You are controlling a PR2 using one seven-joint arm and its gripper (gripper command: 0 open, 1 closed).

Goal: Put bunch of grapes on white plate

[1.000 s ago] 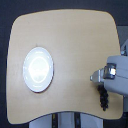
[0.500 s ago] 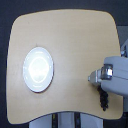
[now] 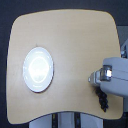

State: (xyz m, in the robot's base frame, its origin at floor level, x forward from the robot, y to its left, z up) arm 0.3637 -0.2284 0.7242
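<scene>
A pale wooden bench (image 3: 65, 55) with rounded corners fills most of the exterior view, seen from above. Toward the exterior view's left, the white plate (image 3: 38, 69) sits flat on the bench, round and glossy, with a bright glare over its middle and nothing lying on it. A broad stretch of bare wood separates it from everything on the other side.

At the exterior view's right, the robot's arm (image 3: 116, 79) reaches in from the edge of the frame, a bulky grey-white housing lying over the bench's right margin. At its inner end sits the gripper (image 3: 95, 80), a small cluster of metal and dark parts; the picture is too soft and the housing covers too much of it to tell whether its fingers are spread or pressed together.

Just below the gripper, the bunch of grapes (image 3: 103, 99) shows as a narrow dark strand running downward, near the bench's lower right corner. Its upper end disappears under the arm, so whether the gripper is pinching it or merely sits above it cannot be told. The bunch is well apart from the white plate, on the opposite side of the bench.
</scene>
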